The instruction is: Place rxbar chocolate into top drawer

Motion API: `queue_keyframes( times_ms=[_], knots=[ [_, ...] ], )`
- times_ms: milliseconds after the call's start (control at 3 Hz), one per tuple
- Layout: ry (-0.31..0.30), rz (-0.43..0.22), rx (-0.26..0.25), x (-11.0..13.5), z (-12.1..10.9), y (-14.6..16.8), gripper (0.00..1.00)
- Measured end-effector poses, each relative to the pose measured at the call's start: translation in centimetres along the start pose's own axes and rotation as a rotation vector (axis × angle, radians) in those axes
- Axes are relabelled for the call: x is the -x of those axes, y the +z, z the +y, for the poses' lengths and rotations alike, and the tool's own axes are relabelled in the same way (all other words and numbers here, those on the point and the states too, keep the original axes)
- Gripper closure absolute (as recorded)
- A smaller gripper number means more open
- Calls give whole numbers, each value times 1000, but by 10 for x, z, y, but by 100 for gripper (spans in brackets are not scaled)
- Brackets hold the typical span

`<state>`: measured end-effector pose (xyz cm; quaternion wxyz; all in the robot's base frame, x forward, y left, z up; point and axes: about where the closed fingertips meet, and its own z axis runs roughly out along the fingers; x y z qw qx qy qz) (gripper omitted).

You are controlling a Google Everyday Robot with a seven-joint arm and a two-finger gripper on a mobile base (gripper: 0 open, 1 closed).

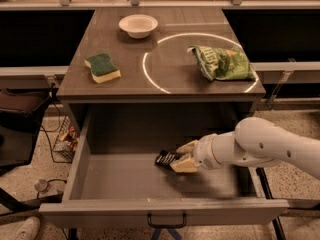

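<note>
The top drawer [90,156] stands pulled open below the counter, grey inside, with a dark handle [166,220] on its front panel. My gripper [181,156] reaches in from the right, low inside the drawer. Its pale fingers [185,165] are opening around the rxbar chocolate [165,158], a small dark bar that sticks out to the left, close over the drawer floor.
On the countertop lie a green and yellow sponge [102,67] at the left, a white bowl [138,25] at the back and a green chip bag [222,63] at the right. A white ring [150,76] is marked on the top. Cables and a wire basket [64,139] sit on the floor at the left.
</note>
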<state>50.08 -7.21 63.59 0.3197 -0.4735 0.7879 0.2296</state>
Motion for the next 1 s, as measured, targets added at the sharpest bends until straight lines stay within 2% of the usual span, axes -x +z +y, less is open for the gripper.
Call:
queue_keyframes(
  times_ms=[667, 1000],
  knots=[
    [-4, 0, 5, 1, 2, 2, 0],
    [-4, 1, 6, 2, 2, 2, 0]
  ],
)
